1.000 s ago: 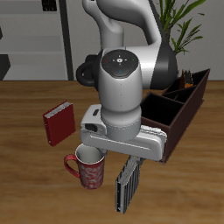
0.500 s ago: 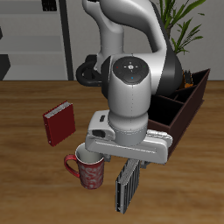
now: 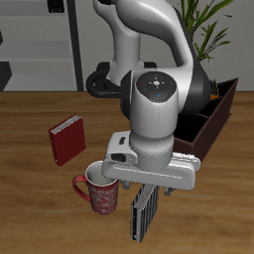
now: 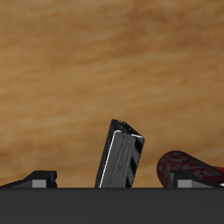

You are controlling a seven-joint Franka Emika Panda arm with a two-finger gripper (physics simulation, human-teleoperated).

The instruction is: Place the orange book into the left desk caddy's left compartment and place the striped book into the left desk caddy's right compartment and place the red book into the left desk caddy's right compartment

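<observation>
The striped book [image 3: 144, 212] stands on edge near the table's front edge, beside a mug. In the wrist view the striped book [image 4: 121, 156] leans slightly between my fingertips [image 4: 39, 178], which are wide apart. My gripper [image 4: 114, 179] is open and hangs just above the book, its fingertips showing below the hand [image 3: 149, 171] in the exterior view. The red book [image 3: 67, 141] stands farther back, apart from the arm. The left desk caddy [image 3: 206, 127] is behind the arm, largely hidden. A sliver of orange [image 3: 212, 97] shows in its far section; I cannot tell whether it is the orange book.
A dark red mug [image 3: 99, 190] with a white inside stands right beside the striped book; its rim also shows as the mug [image 4: 187, 164] in the wrist view. A plant [image 3: 213, 30] and shelving stand behind the table.
The arm has shifted slightly to the right and a little lower over the striped book. The books and the mug have not moved.
</observation>
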